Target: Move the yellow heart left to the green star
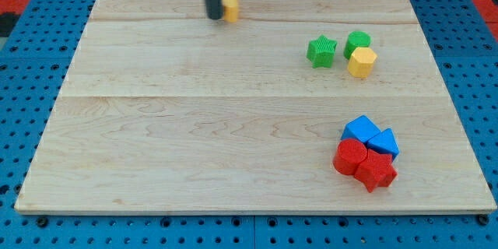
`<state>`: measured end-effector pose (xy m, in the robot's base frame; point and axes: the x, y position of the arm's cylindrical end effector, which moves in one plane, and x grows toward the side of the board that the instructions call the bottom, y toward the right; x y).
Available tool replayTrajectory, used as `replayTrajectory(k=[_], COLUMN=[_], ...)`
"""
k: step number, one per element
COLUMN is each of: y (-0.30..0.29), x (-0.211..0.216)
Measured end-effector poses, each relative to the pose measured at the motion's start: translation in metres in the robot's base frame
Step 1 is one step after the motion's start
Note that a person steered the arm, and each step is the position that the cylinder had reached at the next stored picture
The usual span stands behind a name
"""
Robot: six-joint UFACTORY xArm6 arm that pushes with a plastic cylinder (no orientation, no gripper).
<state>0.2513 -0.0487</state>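
Observation:
A yellow block (231,7), likely the yellow heart though half hidden, lies near the board's top edge, left of centre. My tip (214,16) stands right against its left side and covers part of it. The green star (321,50) lies far off to the view's right and a little lower. Just right of the star sit a green round block (358,42) and a yellow hexagon block (362,62), touching each other.
The wooden board (194,140) lies on a blue pegboard. At the lower right is a tight cluster: two blue blocks (360,130) (384,142), a red round block (350,157) and a red star-like block (377,171).

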Motion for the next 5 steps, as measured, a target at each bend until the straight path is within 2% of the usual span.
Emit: replayTrajectory(k=[1, 2, 3, 4, 5], y=[-0.019, 0.056, 0.119, 0.114, 0.085], x=[-0.034, -0.027, 0.017, 0.023, 0.019])
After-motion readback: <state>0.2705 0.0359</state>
